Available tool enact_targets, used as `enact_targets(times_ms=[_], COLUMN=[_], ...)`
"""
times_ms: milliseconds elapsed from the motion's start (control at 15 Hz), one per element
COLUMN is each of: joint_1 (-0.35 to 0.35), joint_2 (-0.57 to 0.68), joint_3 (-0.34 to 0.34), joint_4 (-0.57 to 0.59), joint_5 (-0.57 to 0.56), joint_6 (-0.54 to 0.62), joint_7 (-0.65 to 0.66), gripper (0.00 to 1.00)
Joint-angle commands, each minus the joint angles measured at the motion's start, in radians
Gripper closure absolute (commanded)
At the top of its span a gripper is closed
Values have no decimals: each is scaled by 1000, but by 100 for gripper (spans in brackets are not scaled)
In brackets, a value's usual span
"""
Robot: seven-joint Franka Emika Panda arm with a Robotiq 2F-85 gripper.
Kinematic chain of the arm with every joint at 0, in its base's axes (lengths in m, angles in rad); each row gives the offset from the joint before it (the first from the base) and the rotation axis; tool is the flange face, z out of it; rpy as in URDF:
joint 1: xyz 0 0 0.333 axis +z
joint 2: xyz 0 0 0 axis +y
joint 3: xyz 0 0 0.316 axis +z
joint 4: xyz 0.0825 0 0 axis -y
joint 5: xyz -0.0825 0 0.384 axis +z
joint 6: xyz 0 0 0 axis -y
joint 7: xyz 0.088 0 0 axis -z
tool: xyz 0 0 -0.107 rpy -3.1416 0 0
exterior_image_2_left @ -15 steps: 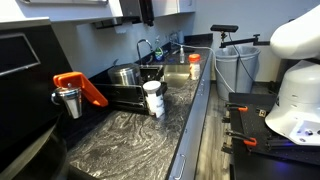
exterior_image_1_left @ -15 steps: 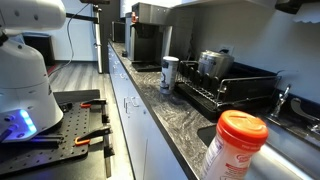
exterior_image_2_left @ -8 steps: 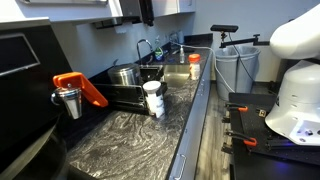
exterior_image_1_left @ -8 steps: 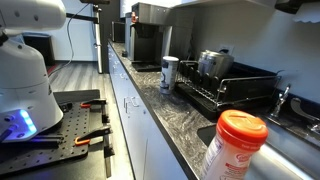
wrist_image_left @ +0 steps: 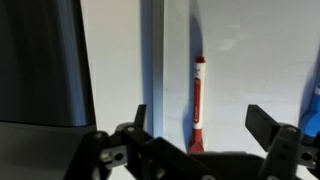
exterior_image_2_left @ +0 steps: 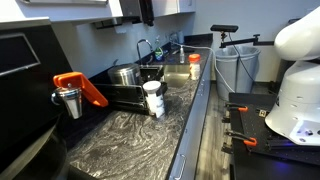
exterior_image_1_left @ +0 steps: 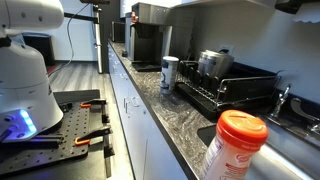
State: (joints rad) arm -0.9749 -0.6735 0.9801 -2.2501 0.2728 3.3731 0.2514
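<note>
Arm (exterior_image_2_left: 300, 35) shifted, end effector (wrist_image_left: 200, 120) jaws apart; pot (exterior_image_1_left: 214, 63) in dish rack (exterior_image_1_left: 255, 82)

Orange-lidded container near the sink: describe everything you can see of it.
The orange-lidded container is a white, plastic-looking jar with a round orange lid, closed, and orange print too blurred to read. It stands upright on the dark marbled counter beside the sink, at the counter's front edge. Only the counter touches it.
</note>
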Motion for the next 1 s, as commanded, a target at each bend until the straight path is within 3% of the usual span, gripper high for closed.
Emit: enact_targets(times_ms=[0,667,933], joint_1=[169,541,652], joint_2=[-4,-14,-23], joint_3=[-124,-392,-472], joint_4=[-83,-288,-348], joint_5=[-37,-167,-213], joint_6=[-57,-237,-321], joint_7=[-45,-46,-31], gripper=[0,0,0])
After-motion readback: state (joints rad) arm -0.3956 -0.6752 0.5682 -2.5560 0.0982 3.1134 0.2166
